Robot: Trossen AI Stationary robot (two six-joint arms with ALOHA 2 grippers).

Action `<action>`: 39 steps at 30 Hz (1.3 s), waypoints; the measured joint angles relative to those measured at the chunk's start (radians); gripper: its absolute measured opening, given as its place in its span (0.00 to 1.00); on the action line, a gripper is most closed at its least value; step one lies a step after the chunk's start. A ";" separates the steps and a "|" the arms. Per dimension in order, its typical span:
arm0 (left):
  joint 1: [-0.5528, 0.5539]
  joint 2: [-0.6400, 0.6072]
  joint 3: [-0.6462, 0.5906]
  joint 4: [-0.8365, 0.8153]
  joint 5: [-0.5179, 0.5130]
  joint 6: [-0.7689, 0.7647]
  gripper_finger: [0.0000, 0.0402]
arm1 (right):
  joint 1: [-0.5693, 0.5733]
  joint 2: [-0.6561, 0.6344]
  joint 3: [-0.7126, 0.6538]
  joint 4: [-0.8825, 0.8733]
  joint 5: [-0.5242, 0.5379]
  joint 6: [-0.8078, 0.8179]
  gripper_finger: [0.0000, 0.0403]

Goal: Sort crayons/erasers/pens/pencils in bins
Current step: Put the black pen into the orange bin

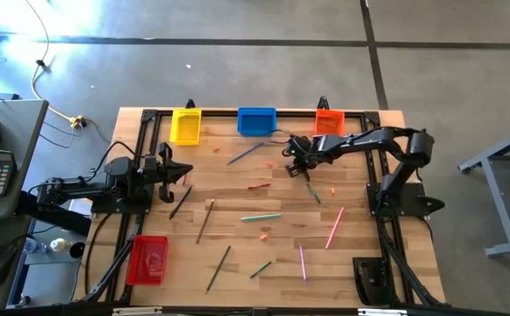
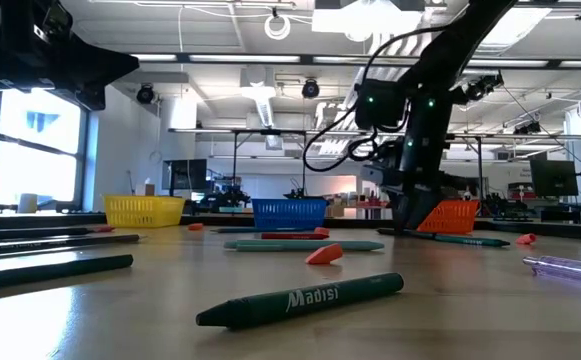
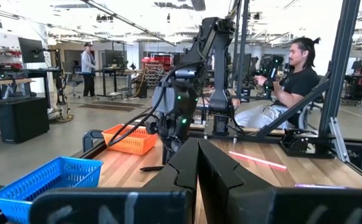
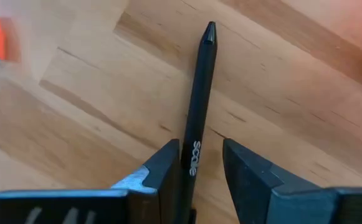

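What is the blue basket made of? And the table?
The blue basket looks like plastic: bright, with thin walls full of little holes like a mesh. The table looks like wood: pale brown planks with grain lines and joints, and a smooth, dull surface.

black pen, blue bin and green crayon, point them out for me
black pen (image 4: 199, 118): right wrist view, middle of its barrel above the lettering.
blue bin (image 1: 256, 121): high view, its floor near the centre.
green crayon (image 2: 300, 300): low view, its wrapper at the printed name.
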 joint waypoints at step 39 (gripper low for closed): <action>0.000 0.000 0.000 0.000 0.000 0.000 0.00 | -0.116 0.030 0.593 -0.681 0.225 -0.148 0.06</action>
